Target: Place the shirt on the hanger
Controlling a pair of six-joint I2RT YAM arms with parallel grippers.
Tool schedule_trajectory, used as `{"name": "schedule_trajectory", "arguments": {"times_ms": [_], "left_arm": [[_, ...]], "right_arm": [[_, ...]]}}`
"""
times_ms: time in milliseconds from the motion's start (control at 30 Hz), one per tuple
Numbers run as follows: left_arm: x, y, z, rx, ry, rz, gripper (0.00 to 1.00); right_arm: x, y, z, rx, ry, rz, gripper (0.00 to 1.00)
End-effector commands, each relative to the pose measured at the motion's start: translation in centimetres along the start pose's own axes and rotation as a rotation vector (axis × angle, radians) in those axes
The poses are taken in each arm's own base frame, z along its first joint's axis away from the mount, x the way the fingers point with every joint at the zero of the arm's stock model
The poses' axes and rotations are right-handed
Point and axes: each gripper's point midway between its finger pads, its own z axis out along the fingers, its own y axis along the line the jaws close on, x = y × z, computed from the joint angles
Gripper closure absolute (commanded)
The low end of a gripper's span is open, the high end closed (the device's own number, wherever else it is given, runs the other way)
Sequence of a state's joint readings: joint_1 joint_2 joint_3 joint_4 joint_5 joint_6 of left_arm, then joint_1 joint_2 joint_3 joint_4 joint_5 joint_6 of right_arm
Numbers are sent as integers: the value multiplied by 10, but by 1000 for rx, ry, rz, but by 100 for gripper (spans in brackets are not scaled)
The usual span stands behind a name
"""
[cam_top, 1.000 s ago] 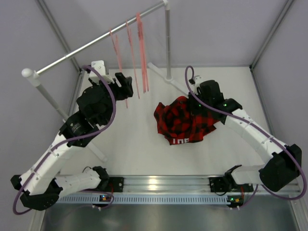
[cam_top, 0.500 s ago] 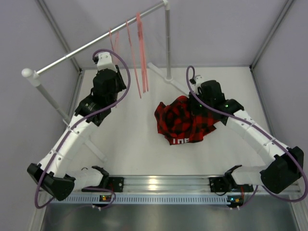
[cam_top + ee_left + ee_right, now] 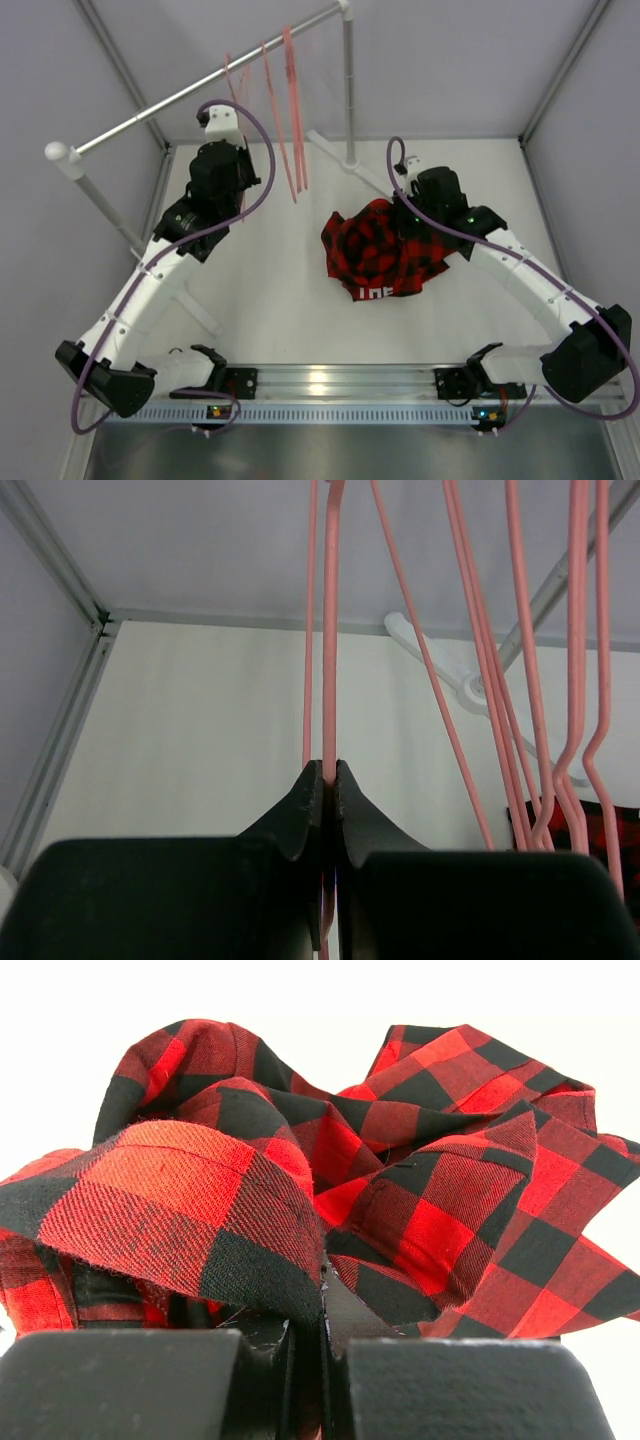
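Left gripper point(image 3: 330, 772) clenched on the hanger point(image 3: 331, 630) wire, which rises straight up from between its jaws, likely to unhook it from the rail point(image 3: 200, 90). Right gripper point(image 3: 322, 1305) pinches a shirt point(image 3: 250, 1190) fold; the rest is bunched just ahead of it.

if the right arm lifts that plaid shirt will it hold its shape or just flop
Probably floppy: the shirt lies crumpled in soft folds, so it would likely sag and hang from the right gripper, which is shut on one fold. It looks light, being thin woven fabric. The small pinch might pull loose under a tug.
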State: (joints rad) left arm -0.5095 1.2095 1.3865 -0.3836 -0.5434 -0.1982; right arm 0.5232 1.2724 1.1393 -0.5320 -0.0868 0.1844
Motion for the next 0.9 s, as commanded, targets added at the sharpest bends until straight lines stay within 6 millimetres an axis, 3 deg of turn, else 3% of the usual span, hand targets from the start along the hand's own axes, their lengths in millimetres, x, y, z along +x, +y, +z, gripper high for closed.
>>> {"name": "schedule_trajectory", "arguments": {"times_ms": [0,133,333,367,500,600,633,733,767,867], "left_arm": [[-63,5,-32,62,-157,-27,100],[-76,1,-52,137,-170,-19,100],[-63,2,-77,204,-93,-25,100],[-46,5,-81,206,-35,-7,100],[-8,20,-105,205,86,-11,100],[4,39,-132,199,86,-30,100],[-1,45,-147,217,50,-46,100],[14,40,-166,318,66,-15,100],[27,36,-168,359,104,9,100],[54,32,-161,355,198,26,100]], "right_arm": [[-17,4,-7,-4,-53,-12,100],[-18,5,-4,-6,-52,-4,100],[-19,0,3,23,-53,7,100],[-22,-2,5,30,-58,5,100],[-33,-5,4,52,-86,4,100],[-44,-5,4,57,-121,10,100],[-45,-5,5,58,-128,13,100],[-48,-5,9,57,-139,26,100],[-49,-6,11,58,-138,22,100],[-50,-17,16,111,-141,27,100]]}}
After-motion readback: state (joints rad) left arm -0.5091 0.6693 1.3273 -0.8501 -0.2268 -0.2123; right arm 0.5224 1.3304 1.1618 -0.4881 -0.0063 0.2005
